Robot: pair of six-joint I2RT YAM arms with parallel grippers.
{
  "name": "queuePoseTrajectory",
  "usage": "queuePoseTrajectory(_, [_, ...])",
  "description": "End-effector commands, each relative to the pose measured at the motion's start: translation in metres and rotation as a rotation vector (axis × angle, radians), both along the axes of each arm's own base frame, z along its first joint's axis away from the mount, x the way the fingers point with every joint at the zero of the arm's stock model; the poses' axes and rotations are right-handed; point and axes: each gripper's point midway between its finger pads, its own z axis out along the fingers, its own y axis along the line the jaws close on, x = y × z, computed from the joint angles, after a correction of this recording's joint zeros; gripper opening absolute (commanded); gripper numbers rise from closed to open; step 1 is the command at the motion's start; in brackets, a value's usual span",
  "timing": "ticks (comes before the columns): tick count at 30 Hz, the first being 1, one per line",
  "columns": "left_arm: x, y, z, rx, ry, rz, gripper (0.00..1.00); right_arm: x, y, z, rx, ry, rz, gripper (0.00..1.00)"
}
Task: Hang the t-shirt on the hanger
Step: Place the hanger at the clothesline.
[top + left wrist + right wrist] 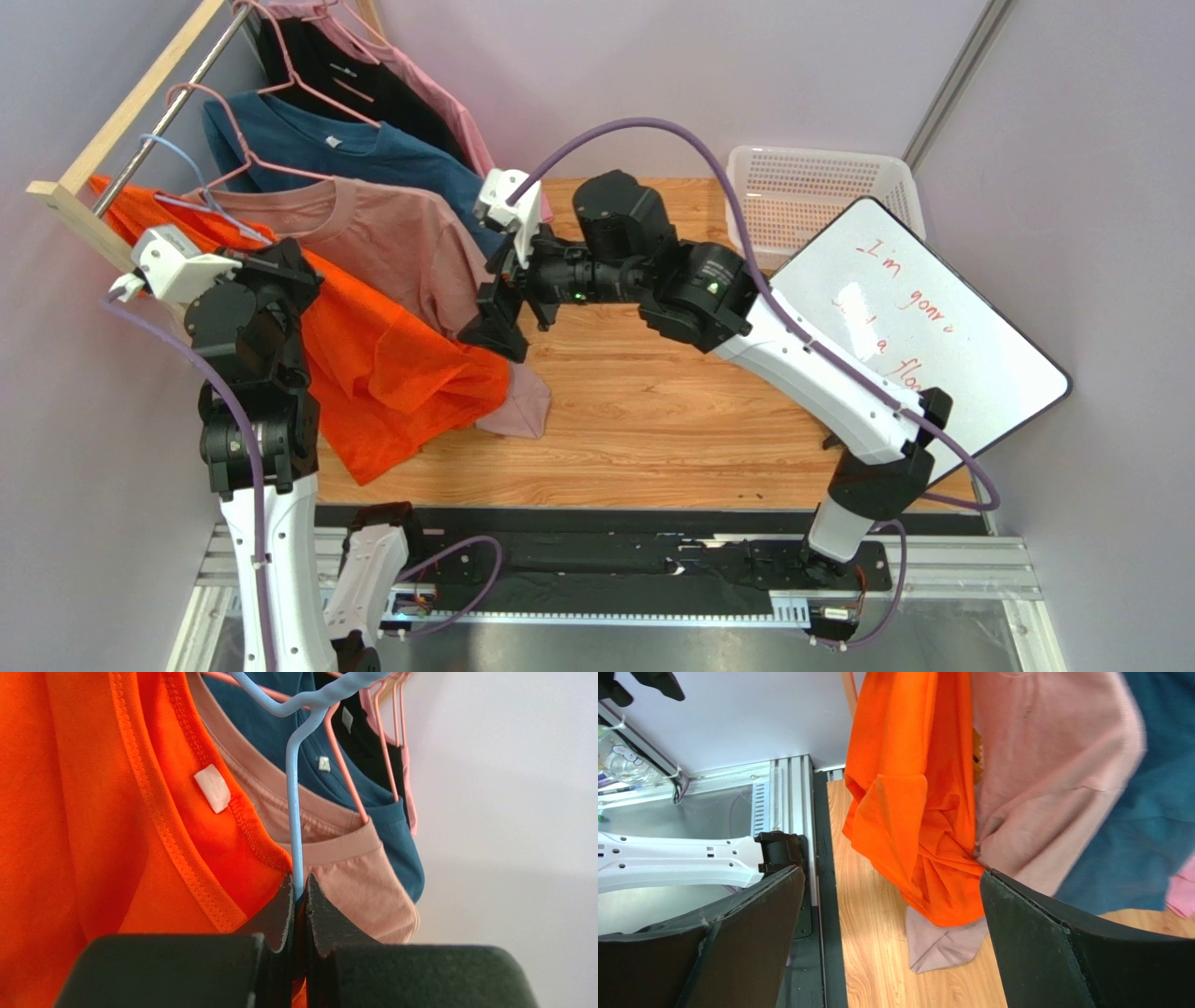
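The orange t-shirt (386, 371) hangs from the rack end at the left, its hem bunched over the table; its collar and white label show in the left wrist view (161, 847) and its lower folds in the right wrist view (913, 812). The light-blue wire hanger (296, 798) runs up from the collar. My left gripper (300, 889) (267, 287) is shut on the hanger's wire, next to the collar, up by the rack. My right gripper (889, 924) is open and empty, just right of the shirt's hem above the table (494, 333).
A wooden rack (126, 119) holds a dusty-pink shirt (407, 245), a teal shirt (365, 154) and dark clothes on pink hangers (302, 84). A white basket (821, 189) and a whiteboard (919, 322) lie at the right of the wooden table (673, 406).
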Motion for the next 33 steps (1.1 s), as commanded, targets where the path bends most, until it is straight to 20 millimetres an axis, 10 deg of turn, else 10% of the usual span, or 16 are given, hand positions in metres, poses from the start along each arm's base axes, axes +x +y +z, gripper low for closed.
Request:
queuePoseTrajectory(1, [-0.010,0.019,0.065,0.090,-0.196,0.110,0.00,0.004,-0.025,0.024,0.034,-0.056,-0.042,1.00])
queuePoseTrajectory(9, [0.001,0.031,0.064,0.116,-0.171,0.165,0.00,0.003,-0.030,0.025,0.028,-0.062,-0.047,1.00])
queuePoseTrajectory(27, [0.031,0.015,-0.018,-0.081,0.033,0.069,0.00,0.011,-0.049,0.026,0.012,-0.072,-0.090,1.00])
queuePoseTrajectory(33, [0.016,0.000,-0.022,-0.062,0.027,-0.008,0.47,0.009,-0.056,0.026,0.009,-0.072,-0.101,1.00])
